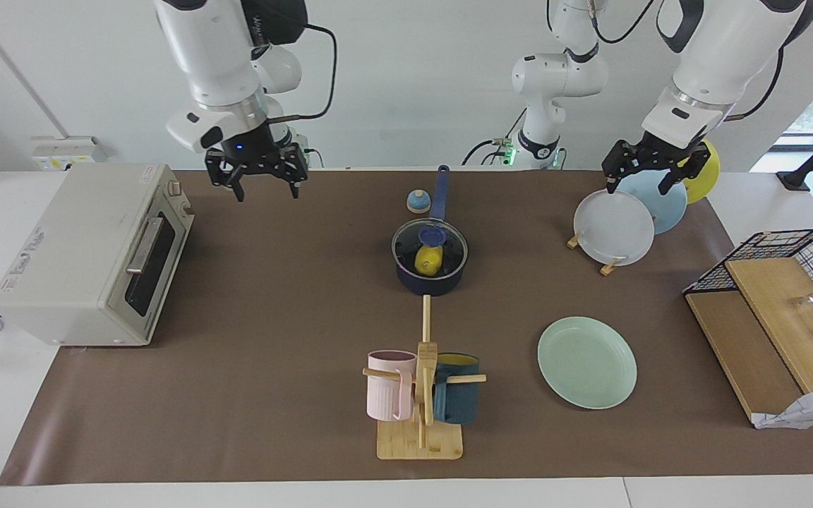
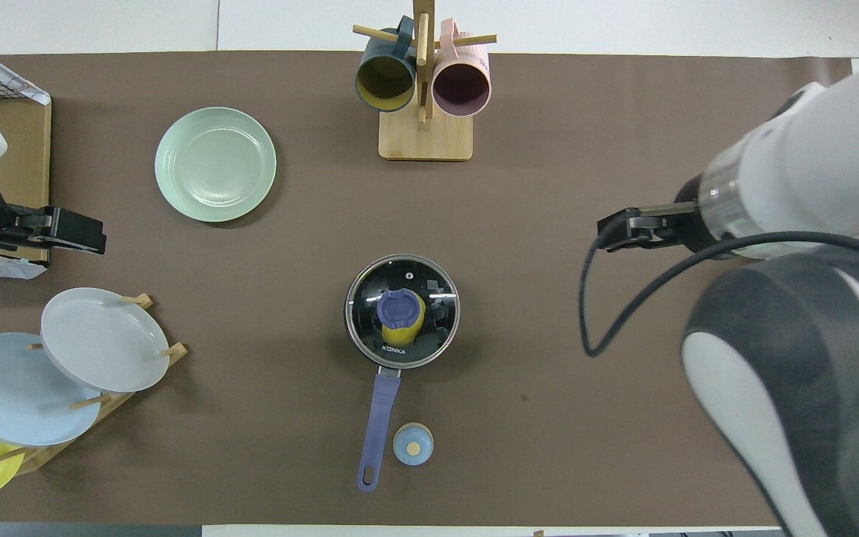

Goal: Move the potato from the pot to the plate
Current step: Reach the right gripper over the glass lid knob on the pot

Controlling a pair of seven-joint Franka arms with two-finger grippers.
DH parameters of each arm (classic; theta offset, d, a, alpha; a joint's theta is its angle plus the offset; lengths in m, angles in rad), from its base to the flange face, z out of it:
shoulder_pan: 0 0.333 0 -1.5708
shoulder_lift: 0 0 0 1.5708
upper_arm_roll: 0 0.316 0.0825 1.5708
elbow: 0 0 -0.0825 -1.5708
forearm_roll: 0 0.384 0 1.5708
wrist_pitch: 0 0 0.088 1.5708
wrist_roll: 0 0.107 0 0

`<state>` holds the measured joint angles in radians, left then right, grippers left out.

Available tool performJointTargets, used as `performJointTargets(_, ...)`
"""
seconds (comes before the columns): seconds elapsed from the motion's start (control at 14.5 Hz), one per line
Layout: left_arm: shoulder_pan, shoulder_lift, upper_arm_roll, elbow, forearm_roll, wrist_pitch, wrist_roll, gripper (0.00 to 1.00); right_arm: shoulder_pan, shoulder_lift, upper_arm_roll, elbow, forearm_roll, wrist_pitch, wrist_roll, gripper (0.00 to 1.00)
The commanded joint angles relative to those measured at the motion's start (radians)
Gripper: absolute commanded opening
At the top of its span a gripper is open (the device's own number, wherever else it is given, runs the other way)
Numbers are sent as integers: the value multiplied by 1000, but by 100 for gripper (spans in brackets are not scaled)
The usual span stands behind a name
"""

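Note:
The dark blue pot (image 1: 429, 276) stands mid-table with a glass lid (image 2: 429, 294) on it, its long handle (image 2: 377, 429) pointing toward the robots. Through the lid the yellow potato (image 1: 428, 261) shows inside, partly hidden by the lid's blue knob (image 2: 398, 308). The mint-green plate (image 1: 586, 362) lies farther from the robots, toward the left arm's end. My right gripper (image 1: 267, 190) hangs open and holds nothing, over the brown mat between the toaster oven and the pot. My left gripper (image 1: 636, 189) waits open near the plate rack.
A toaster oven (image 1: 89, 254) sits at the right arm's end. A mug tree (image 1: 420, 395) with pink and dark blue mugs stands farther out than the pot. The rack (image 1: 607, 267) holds grey-white, light blue and yellow plates. A small blue dome (image 1: 418, 202) lies beside the pot's handle. A wire basket (image 1: 787, 247) sits at the left arm's end.

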<state>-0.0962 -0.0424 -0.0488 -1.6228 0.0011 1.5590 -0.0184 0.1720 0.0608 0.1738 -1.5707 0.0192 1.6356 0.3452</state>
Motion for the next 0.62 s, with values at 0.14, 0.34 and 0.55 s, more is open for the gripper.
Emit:
performJointTargets(0.14, 10, -16, -5, -16, 11, 3, 5, 100, 217, 220, 0, 182, -65, 29, 263, 100)
performJointTargets(0.34, 4, -16, -5, -14, 11, 3, 6, 100, 291, 223, 1, 114, -68, 151, 371, 100)
performJointTargets(0.55, 6, -16, -5, -16, 11, -1, 5, 100, 303, 194, 3, 31, -67, 219, 370, 100)
